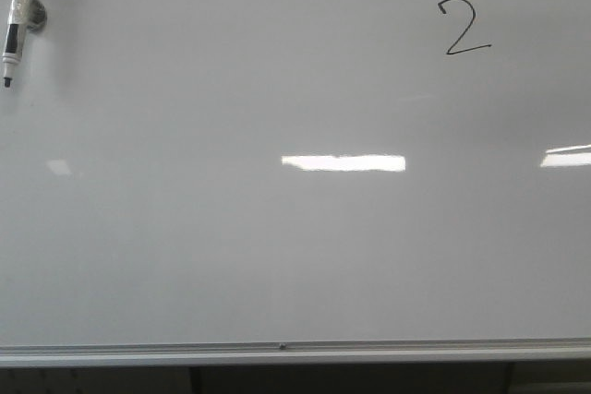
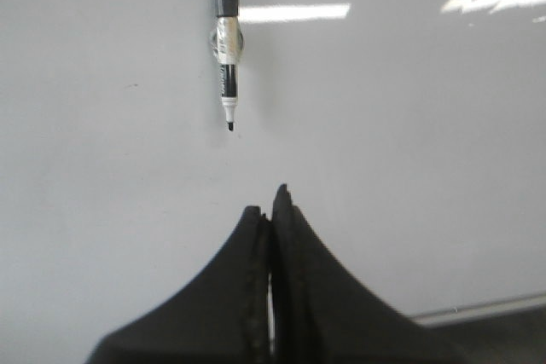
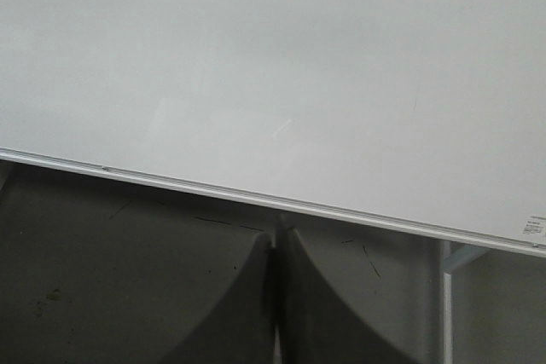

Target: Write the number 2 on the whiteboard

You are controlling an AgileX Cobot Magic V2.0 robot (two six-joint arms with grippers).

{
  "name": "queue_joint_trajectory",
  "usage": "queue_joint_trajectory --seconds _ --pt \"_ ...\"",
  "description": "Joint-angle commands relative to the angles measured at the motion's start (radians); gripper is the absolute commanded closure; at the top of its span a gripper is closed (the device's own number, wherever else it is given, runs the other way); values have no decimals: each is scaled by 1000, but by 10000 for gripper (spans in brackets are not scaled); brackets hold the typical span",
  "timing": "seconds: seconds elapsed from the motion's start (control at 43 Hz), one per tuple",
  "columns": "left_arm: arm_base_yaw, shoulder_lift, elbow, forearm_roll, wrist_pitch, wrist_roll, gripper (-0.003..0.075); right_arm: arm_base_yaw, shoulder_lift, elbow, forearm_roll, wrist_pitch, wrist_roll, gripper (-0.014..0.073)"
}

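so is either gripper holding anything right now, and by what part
Nothing is held. The left gripper and right gripper are both shut and empty. The marker hangs on the whiteboard, apart from both.

whiteboard (image 1: 231, 256), number 2 (image 1: 464, 27) upper right, marker (image 1: 18, 17) upper left

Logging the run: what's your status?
Left tool shut, empty; right tool shut, empty. Number 2 written on whiteboard. Marker parked on board, nothing obstructing.

Whiteboard (image 1: 185, 256): smooth, glossy white-grey; lower rail (image 1: 295, 352): brushed silver metal; marker (image 1: 16, 20): black plastic, shiny wrap; left claw (image 2: 273, 202): matt black.
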Motion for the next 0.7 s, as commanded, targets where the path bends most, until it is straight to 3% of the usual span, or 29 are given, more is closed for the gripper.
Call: queue_joint_trajectory --seconds 0.0,0.163,0.302,0.674 --pt "51 -82 121 -10 -253 0 741 -6 3 -23 -6 -67 -4 662" --pt "137 -227 348 -10 -497 0 741 -6 3 -23 -6 -67 -4 662" --pt "179 -310 493 -10 -626 0 741 -6 3 -23 -6 -67 -4 662" --pt "201 -395 641 -28 -724 0 741 -6 3 -23 -6 -67 -4 662"
